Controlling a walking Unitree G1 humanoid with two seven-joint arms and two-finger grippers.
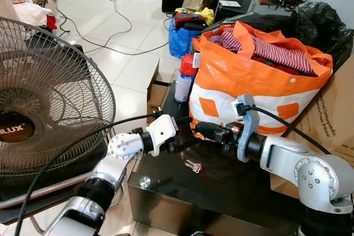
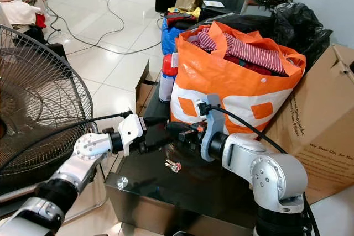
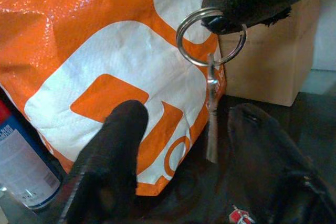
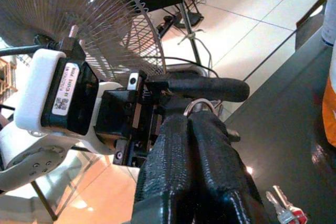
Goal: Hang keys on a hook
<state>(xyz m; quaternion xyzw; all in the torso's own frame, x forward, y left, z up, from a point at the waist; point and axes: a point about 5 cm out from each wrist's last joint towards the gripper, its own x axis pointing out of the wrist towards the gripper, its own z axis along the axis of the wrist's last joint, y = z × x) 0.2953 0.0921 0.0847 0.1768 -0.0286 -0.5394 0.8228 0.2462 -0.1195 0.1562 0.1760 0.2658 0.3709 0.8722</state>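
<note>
Two silver arms meet over one glossy black low table [image 1: 221, 192]. The right gripper [image 3: 223, 22] has its two black fingers pressed together on one silver key ring [image 3: 210, 38], and one slim metal key [image 3: 212, 124] dangles straight down from that ring. The left gripper [image 3: 184, 145] faces it with its two fingers [image 3: 113, 150] spread apart, one on each side of the hanging key and touching neither ring nor key.

On the tabletop, at six o'clock of the two grippers, lies one second small bunch of keys with a red tag [image 1: 194, 166].

At twelve o'clock of the grippers stands one orange-and-white woven plastic bag [image 1: 249, 81] stuffed with red striped cloth. One red-capped white spray can [image 1: 185, 78] stands just beside it, at its nine o'clock. One brown cardboard box [image 2: 323, 120] sits at three o'clock, and one round wire-caged floor fan [image 1: 44, 98] at nine o'clock.
</note>
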